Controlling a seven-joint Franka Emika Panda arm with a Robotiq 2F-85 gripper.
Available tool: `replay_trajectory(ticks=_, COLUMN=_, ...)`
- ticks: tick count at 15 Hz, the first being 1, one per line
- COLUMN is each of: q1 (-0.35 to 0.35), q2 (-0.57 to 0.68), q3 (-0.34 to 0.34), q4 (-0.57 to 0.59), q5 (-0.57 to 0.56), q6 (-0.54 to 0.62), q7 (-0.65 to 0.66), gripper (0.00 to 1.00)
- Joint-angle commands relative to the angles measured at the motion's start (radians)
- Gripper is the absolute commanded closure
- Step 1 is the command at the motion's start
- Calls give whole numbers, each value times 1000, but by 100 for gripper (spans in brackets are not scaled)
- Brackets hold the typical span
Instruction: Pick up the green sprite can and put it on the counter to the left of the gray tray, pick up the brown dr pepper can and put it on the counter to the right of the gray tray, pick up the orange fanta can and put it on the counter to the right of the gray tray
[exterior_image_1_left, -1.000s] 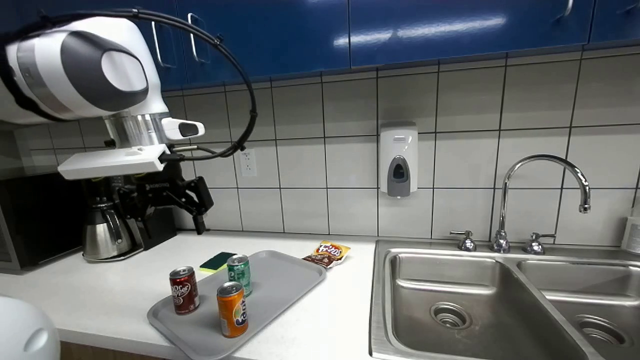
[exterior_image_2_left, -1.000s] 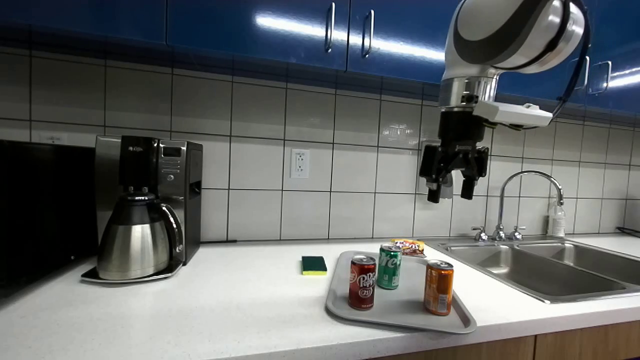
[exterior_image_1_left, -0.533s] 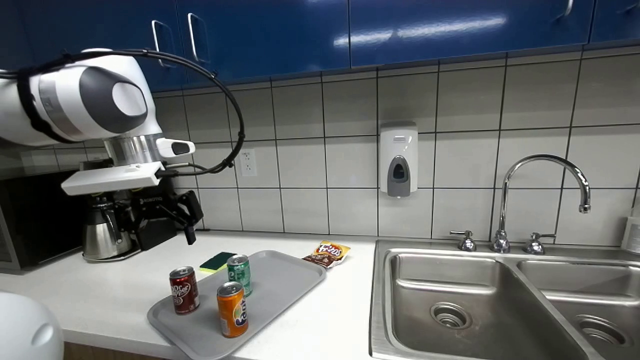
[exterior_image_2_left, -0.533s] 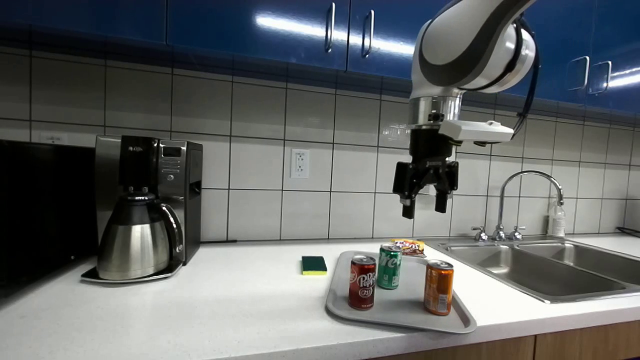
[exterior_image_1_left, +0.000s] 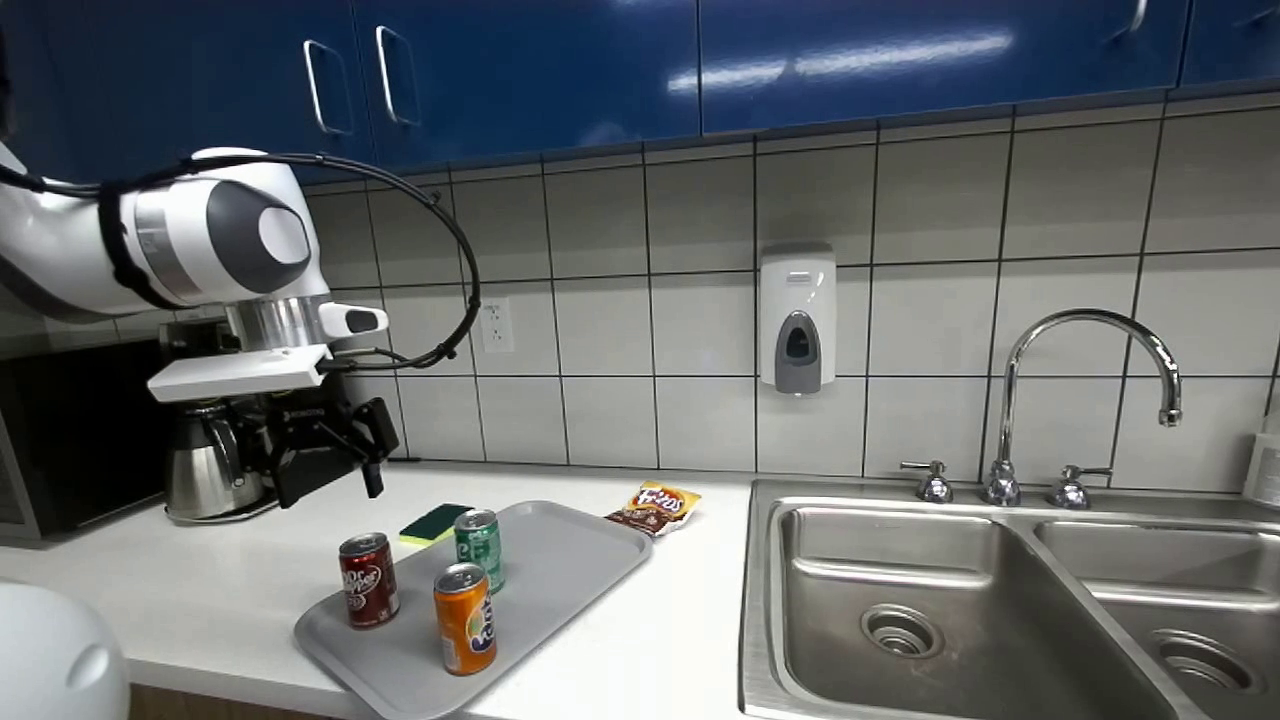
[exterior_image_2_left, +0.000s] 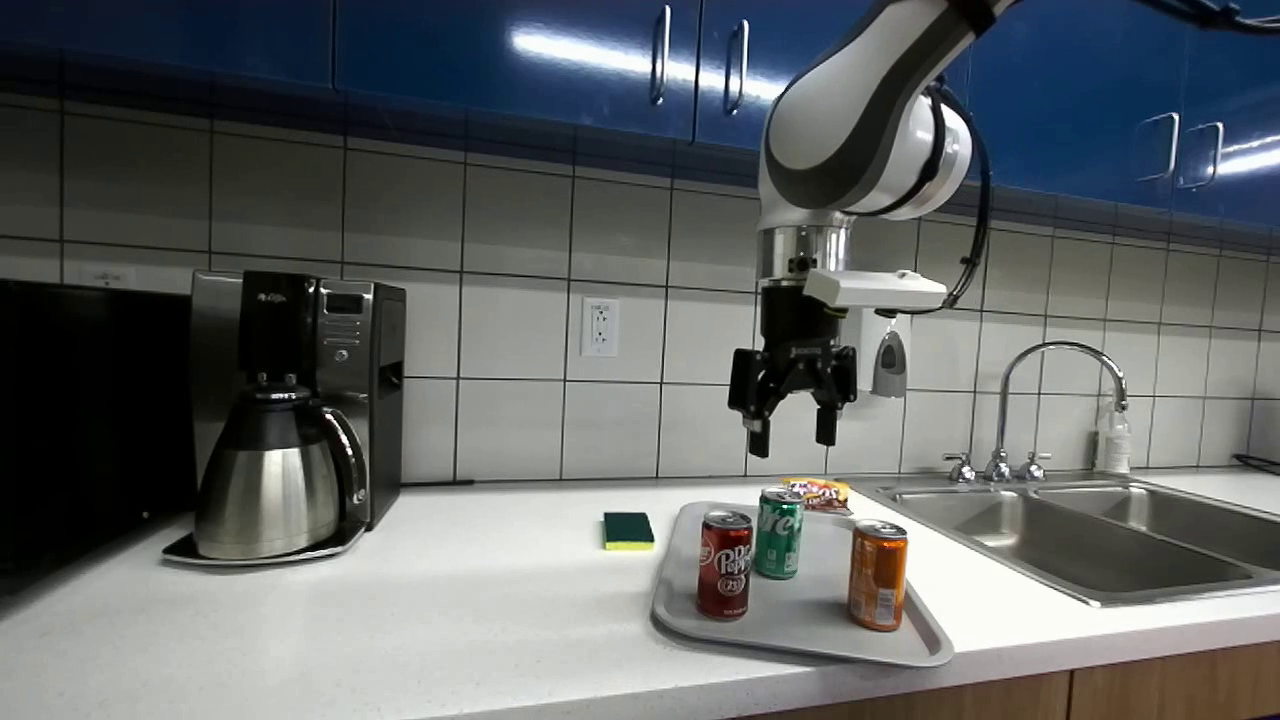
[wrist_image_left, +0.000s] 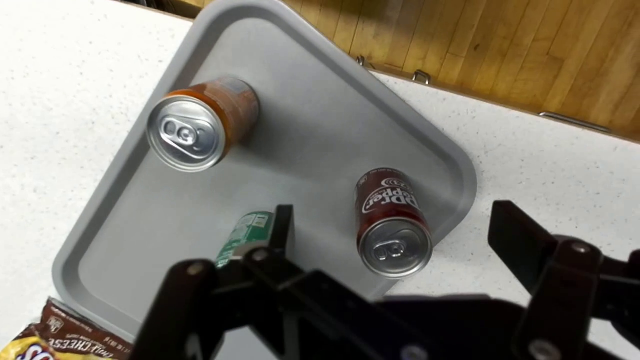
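On the gray tray (exterior_image_2_left: 800, 622) stand three upright cans, seen in both exterior views. The green sprite can (exterior_image_2_left: 779, 545) is toward the back, the brown dr pepper can (exterior_image_2_left: 724, 575) sits near one corner, and the orange fanta can (exterior_image_2_left: 878, 585) is near the front. My gripper (exterior_image_2_left: 793, 434) hangs open and empty above the tray, its fingertips higher than the can tops. In the wrist view the brown dr pepper can (wrist_image_left: 387, 200) shows below, between the spread fingers. One finger hides much of the green sprite can (wrist_image_left: 247, 232). The white counter (exterior_image_2_left: 350, 630) surrounds the tray.
A green and yellow sponge (exterior_image_2_left: 628, 531) lies beside the tray, and a snack bag (exterior_image_1_left: 655, 508) lies at its back end. A coffee maker with a steel carafe (exterior_image_2_left: 270, 500) stands on the counter. The steel sink (exterior_image_1_left: 900, 570) is on the tray's opposite side.
My gripper has come down and, in an exterior view, moved left over the tray. It has stayed open. Cans and tray have not moved.
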Motion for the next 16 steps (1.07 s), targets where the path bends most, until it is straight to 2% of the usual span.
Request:
replay_trajectory(ticks=1, q1=2, q2=19, q3=-1, q4=16, q5=0, q6=-2, q7=1, gripper=0)
replay_trajectory(ticks=10, q1=7, q2=45, q3=1, q4=25, q5=2, q6=3, q7=-5, gripper=0)
replay_trajectory(ticks=16, q1=7, q2=58, q3=-2, q4=14, q5=20, q6=72, q7=11, gripper=0)
